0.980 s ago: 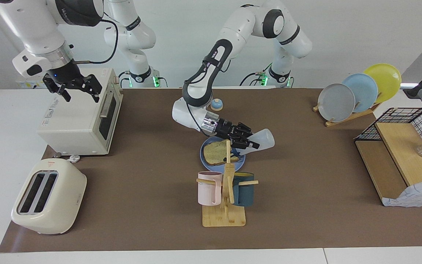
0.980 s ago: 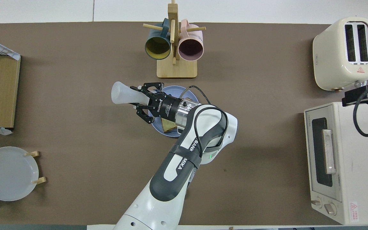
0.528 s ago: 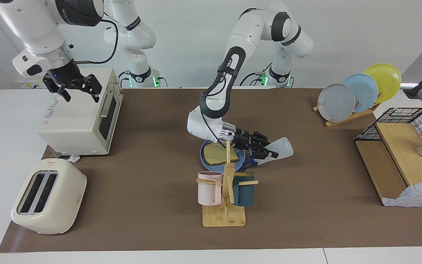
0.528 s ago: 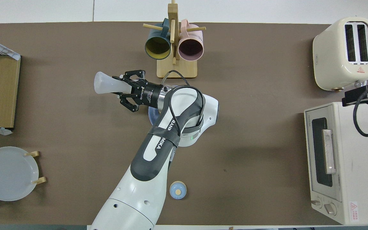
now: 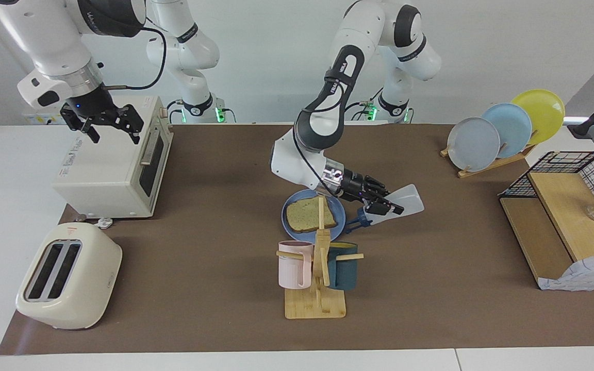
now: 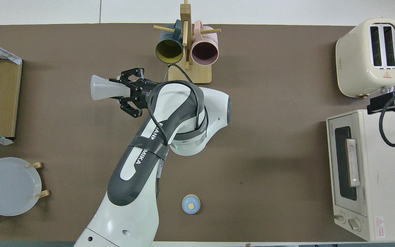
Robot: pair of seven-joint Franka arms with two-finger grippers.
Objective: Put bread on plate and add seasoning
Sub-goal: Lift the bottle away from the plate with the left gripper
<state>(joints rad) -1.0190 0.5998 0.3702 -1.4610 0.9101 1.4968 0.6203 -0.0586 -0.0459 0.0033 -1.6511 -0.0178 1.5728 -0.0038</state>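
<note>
We think the bread step is done and the seasoning step is nearly over. The bread [image 5: 309,215] lies flat on the round blue plate [image 5: 290,201] in the middle of the bench [image 5: 214,288], just nearer to the robots than the wooden mug rack [image 5: 317,278].

Our left hand [image 5: 385,205] is squeezed tight around the seasoning bottle [image 5: 405,200]. It holds the bottle tipped over on its side in the air, off the plate's edge toward the left arm's end of the bench, so the bottle is not over the bread. The dark blue cap end [image 5: 360,218] points down toward the plate and the wide clear bottom points away.

Our right hand [image 5: 102,123] waits with its fingers spread wide and empty over the white toaster oven [image 5: 116,165].

Next we think we should either bring the bottle over the bread for more seasoning, or turn it upright and stand it on a bare bit of the bench. Setting it down needs care, as a tipped bottle can roll or fall.

The bread is a squarish tan slice with little dark specks and a browner crust. We cannot tell whether any seasoning sits on it.
</note>
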